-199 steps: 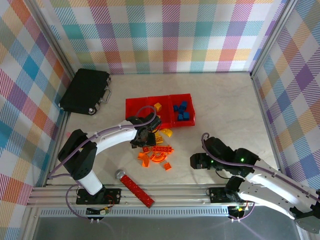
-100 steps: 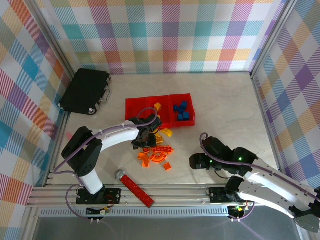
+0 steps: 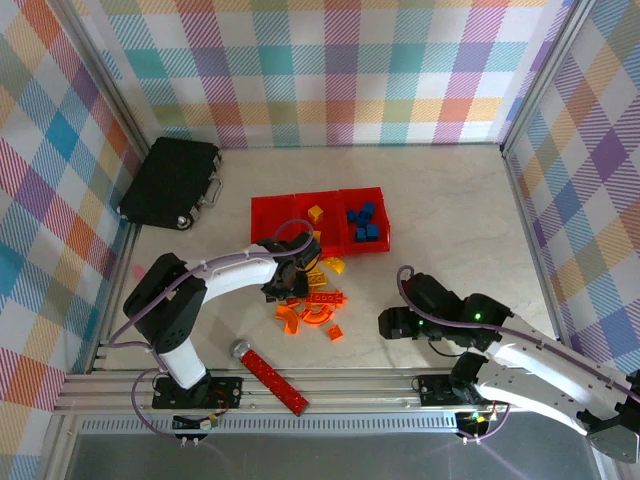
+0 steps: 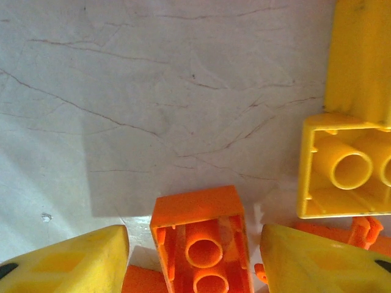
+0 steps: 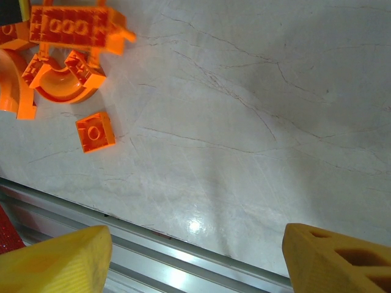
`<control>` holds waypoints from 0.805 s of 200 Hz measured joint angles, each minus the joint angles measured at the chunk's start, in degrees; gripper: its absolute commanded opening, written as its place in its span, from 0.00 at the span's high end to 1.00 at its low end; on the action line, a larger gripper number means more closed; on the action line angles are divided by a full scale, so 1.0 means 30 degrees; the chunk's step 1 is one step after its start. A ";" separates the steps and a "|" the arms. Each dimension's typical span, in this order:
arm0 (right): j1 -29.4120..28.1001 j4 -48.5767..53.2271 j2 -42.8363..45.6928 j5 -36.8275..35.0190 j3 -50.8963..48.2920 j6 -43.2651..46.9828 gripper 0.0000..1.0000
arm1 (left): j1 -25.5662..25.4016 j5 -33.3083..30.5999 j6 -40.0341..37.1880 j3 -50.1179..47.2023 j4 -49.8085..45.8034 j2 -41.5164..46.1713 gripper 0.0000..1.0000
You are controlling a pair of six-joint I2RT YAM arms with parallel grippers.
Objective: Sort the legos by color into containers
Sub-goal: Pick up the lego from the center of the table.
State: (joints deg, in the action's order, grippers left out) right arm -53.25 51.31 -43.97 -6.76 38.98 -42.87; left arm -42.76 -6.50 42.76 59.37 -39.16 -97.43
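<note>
The step in hand is, I judge, the picking of one orange brick [image 4: 198,235] from the heap of legos [image 3: 312,305]. The heap lies on the counter [image 3: 450,220], just in front of the containers [image 3: 270,214]. The left gripper [image 4: 195,262] is low over this heap, its jaws partly open on either side of the brick, which lies underside up. A small gap shows on each side, so nothing is held.

Next, the jaws must close squarely on it without catching the yellow brick [image 4: 342,171] nearby, then carry it to a bin. Perhaps the left bin is for orange, since blue pieces [image 3: 362,222] lie in the right one and a yellow piece [image 3: 317,212] in the middle.

The right gripper [image 5: 195,250] hangs wide open and empty over bare counter. The counter is pale and marble-like with fine veins. Checked cloth walls [image 3: 330,70] stand around it, and a metal rail [image 3: 350,385] runs along the near edge.
</note>
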 measured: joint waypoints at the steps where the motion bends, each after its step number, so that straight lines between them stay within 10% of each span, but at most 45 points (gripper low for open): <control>1: 0.0000 0.0000 0.0000 0.0000 0.0007 0.0000 0.26 | 0.0015 0.0000 0.0000 -0.0015 0.0015 0.0000 0.43; 161: 0.0000 0.0000 -0.0007 0.0015 0.0007 -0.0036 0.28 | 0.0452 0.0015 -0.0015 -0.0729 0.0656 0.0066 0.58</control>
State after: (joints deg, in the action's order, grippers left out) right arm -53.25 51.31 -43.99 -6.72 39.00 -42.98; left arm -41.41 -6.46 42.72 57.19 -37.19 -97.23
